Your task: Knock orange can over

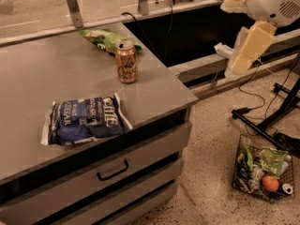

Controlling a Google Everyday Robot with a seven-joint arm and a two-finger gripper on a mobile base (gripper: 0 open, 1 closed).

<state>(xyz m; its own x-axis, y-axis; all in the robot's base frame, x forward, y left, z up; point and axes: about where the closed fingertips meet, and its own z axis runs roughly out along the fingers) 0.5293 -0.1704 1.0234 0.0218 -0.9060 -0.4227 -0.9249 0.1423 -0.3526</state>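
1. The hand (236, 65), as best I can place it, is the low end of the pale arm (253, 41) at the upper right. It hangs beyond the right edge of the desk (37, 78), well apart from everything on top. It is open.
2. Coming across, the arm must pass a ledge with a small white object (224, 50) on it and loose cables (248, 95) nearby. A low path could snag or sweep these.
3. The orange can (126, 63) stands upright on the desk, toward the back and near the right edge. A push from the right should tip it inward, but one aimed low would likely slide it rather than topple it.
4. The green chip bag (104, 39) lies just behind the can, touching it or nearly so. A can tipped backward may lean on the bag and never fall flat.
5. Once down, the can may roll. If it rolls toward the right edge, it would drop to the floor.
6. The blue chip bag (86, 121) lies well apart toward the front and looks out of harm's way.
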